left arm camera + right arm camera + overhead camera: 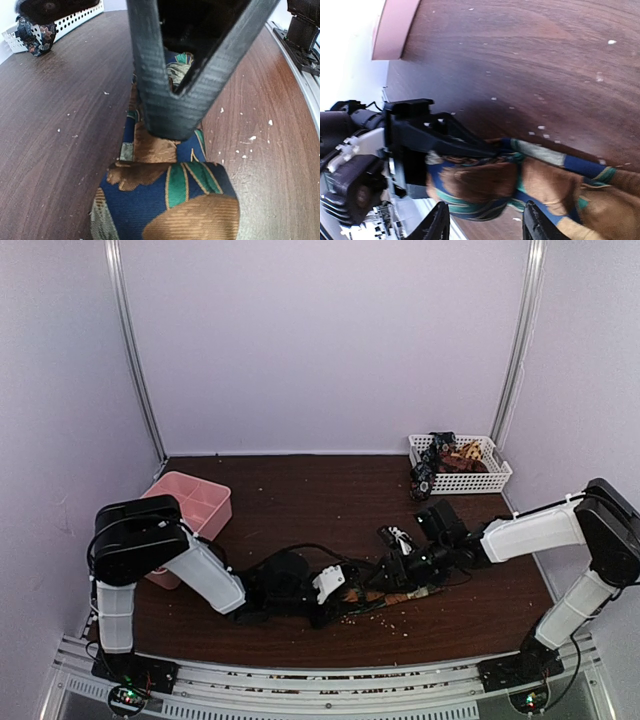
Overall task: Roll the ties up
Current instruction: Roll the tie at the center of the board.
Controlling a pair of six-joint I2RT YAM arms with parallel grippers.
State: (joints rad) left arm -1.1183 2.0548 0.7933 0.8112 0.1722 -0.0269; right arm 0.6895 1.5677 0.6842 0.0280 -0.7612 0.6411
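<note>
A tie [395, 595] patterned in dark blue, green and brown lies on the dark wood table [300, 490], between the two arms. Its end is wound into a coil [165, 200] that fills the bottom of the left wrist view and hides the left fingers there. My left gripper [345, 592] is shut on that coil. In the right wrist view one dark left finger [450, 137] lies along the top of the coil [485, 185]. My right gripper [487, 222] is open, its fingertips beyond the coil, apart from it. A right finger [170, 110] hovers over the flat strip.
A white basket [495, 480] at the back right holds several rolled ties [440, 455]; one dark tie [35, 37] hangs over its rim. A pink box [195, 505] stands at the left. Pale crumbs [400, 618] dot the wood near the front rail [320, 680].
</note>
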